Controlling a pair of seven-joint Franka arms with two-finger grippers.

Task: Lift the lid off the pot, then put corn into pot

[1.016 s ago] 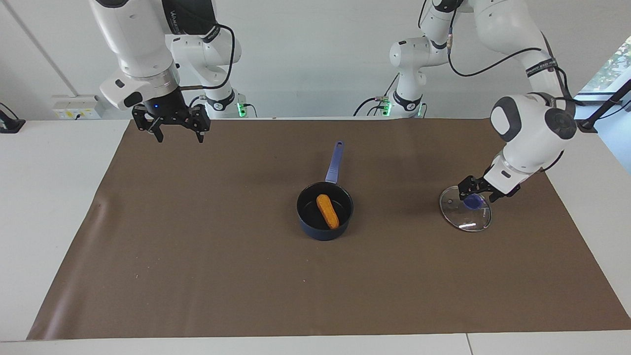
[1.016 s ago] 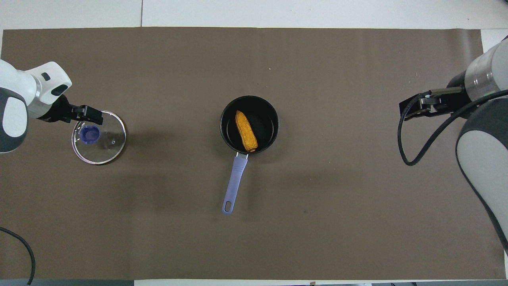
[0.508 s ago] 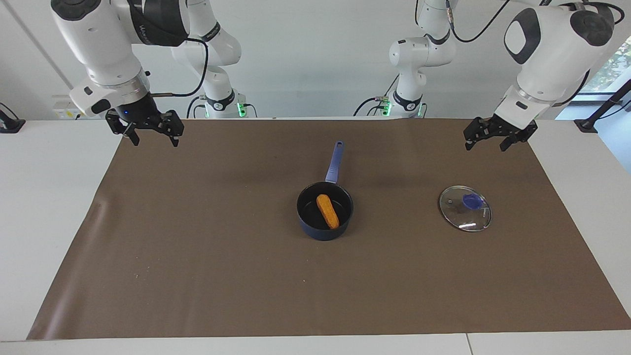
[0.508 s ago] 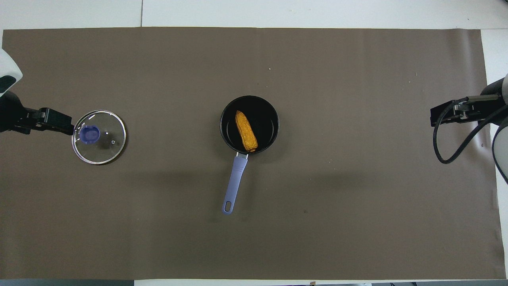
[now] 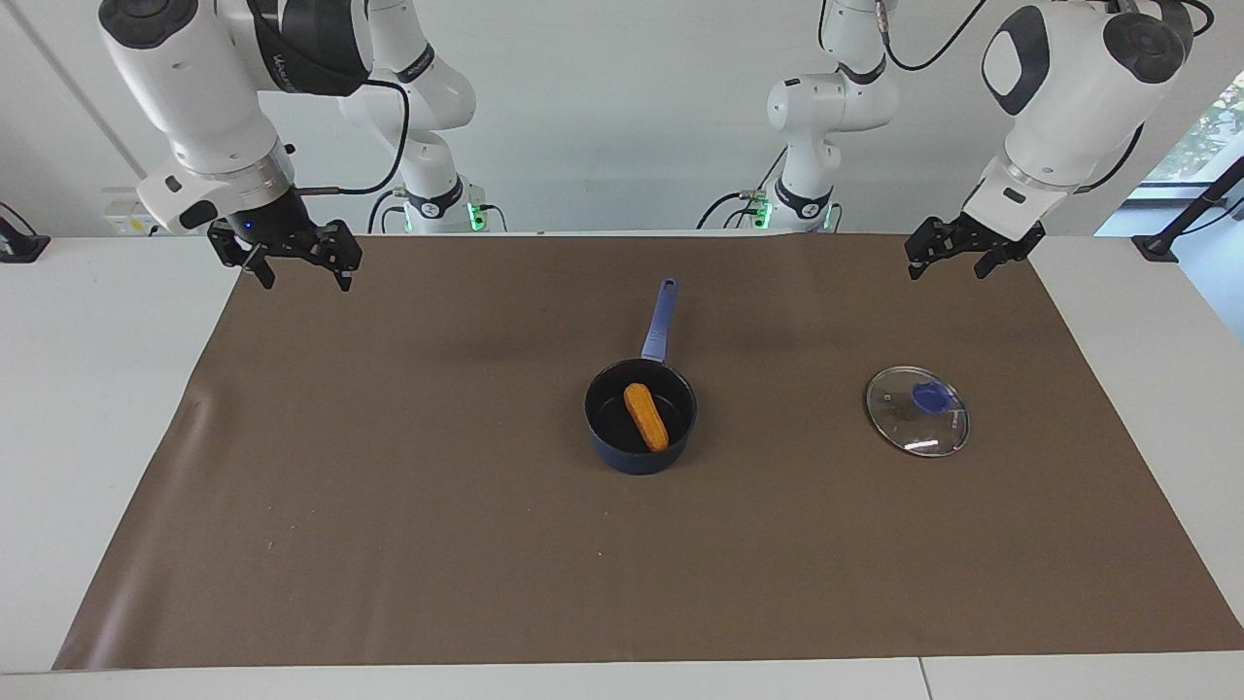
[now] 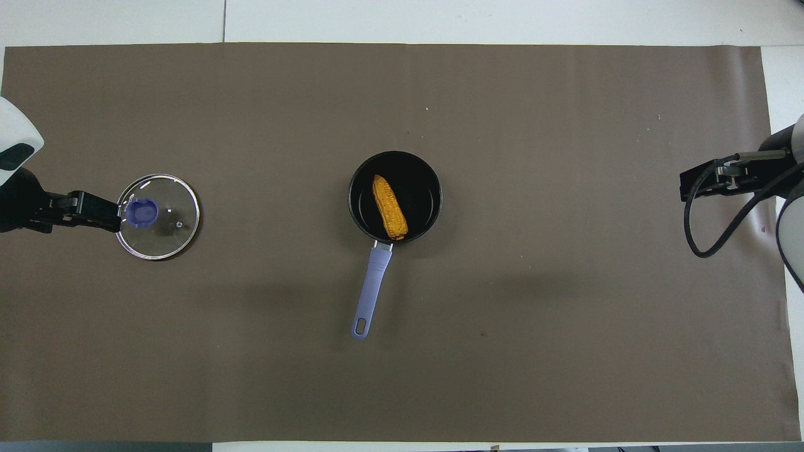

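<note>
Corn (image 5: pixel 646 416) sits in the pot (image 5: pixel 640 416), lid (image 5: pixel 917 410) parked flat toward my left arm's end.

Both my pincers hang open and empty over the middle of the table's two ends: left gripper (image 5: pixel 957 254), right gripper (image 5: pixel 298 257), so nothing gets bumped.

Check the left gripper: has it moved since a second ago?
Yes. The left gripper has risen off the lid and pulled back toward the robots; the lid lies on the mat.

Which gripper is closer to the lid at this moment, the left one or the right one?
Left. The left gripper hangs raised at the lid's end of the table. The right gripper is raised at the right arm's end, with the pot between it and the lid.
</note>
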